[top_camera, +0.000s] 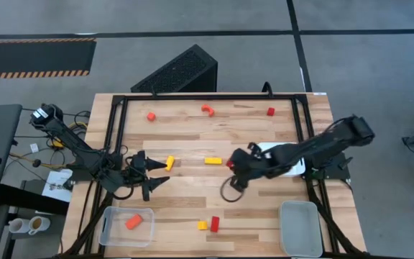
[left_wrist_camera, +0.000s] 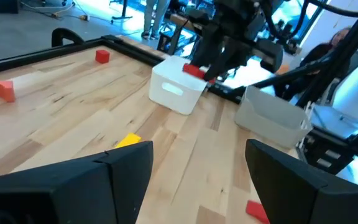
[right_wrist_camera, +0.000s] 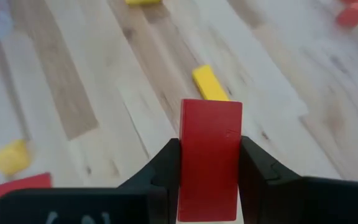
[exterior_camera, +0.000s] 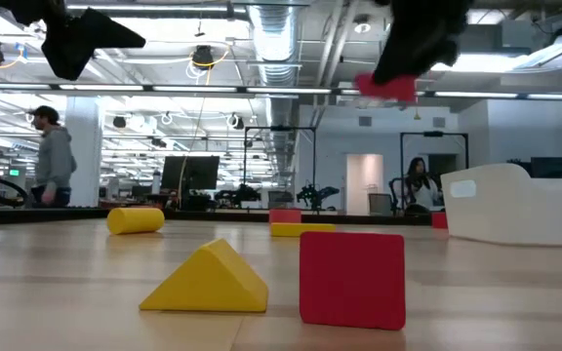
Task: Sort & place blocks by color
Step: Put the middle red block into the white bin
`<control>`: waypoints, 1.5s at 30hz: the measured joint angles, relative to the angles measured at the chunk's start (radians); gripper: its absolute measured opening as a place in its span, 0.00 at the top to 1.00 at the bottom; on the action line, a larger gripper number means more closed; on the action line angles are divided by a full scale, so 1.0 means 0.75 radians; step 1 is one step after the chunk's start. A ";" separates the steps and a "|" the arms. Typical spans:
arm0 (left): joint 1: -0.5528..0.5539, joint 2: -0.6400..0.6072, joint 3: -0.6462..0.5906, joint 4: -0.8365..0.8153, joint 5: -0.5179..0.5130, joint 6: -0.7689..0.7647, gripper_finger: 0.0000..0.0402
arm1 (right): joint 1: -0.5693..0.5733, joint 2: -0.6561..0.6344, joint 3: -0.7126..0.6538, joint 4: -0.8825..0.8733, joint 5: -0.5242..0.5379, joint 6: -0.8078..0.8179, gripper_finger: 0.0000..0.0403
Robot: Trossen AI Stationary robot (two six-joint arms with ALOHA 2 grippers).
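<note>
Near the middle of the table [top_camera: 192,129], the right gripper [right_wrist_camera: 209,174] is hanging above the wood with its two fingers pressing flat against both sides of a red block [right_wrist_camera: 209,158], which is held roughly level between them. A yellow bar [right_wrist_camera: 209,84] is lying on the boards just beyond that block. Behind the right arm, a white tray [top_camera: 293,162] is sitting at the right side. Over to the left, the left gripper [top_camera: 153,175] is hovering with its fingers spread wide and gripping nothing, a yellow block [top_camera: 169,163] lying just beside it. At the near edge, a yellow wedge [exterior_camera: 206,280] and a red block [exterior_camera: 352,278] are sitting side by side, and an orange block [top_camera: 134,221] is resting inside the clear tray [top_camera: 110,230] at the near left.
</note>
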 joint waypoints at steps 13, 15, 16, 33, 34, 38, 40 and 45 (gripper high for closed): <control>0.000 0.000 0.000 0.023 -0.028 0.031 0.39 | 0.147 -0.342 -0.286 -0.408 0.115 0.574 0.70; 0.000 0.000 0.000 0.023 -0.028 0.035 0.39 | 0.156 -0.380 -0.346 -0.431 0.118 0.667 0.70; 0.000 0.000 0.000 0.023 -0.028 0.036 0.39 | 0.156 -0.395 -0.376 -0.442 0.117 0.709 0.69; 0.000 -0.001 0.000 0.022 -0.033 0.036 0.39 | 0.029 -0.446 -0.786 -0.306 0.048 0.870 0.65; 0.000 0.000 0.000 0.022 -0.033 0.036 0.39 | 0.021 -0.446 -0.812 -0.271 0.039 0.863 0.65; 0.000 0.000 0.000 0.022 -0.033 0.035 0.39 | -0.005 -0.446 -0.871 -0.134 0.002 0.814 0.66; 0.000 0.000 0.000 0.022 -0.032 0.035 0.39 | -0.014 -0.446 -0.874 -0.111 -0.003 0.805 0.65; 0.000 0.000 0.000 0.022 -0.032 0.035 0.39 | -0.031 -0.446 -0.875 -0.103 -0.008 0.773 0.52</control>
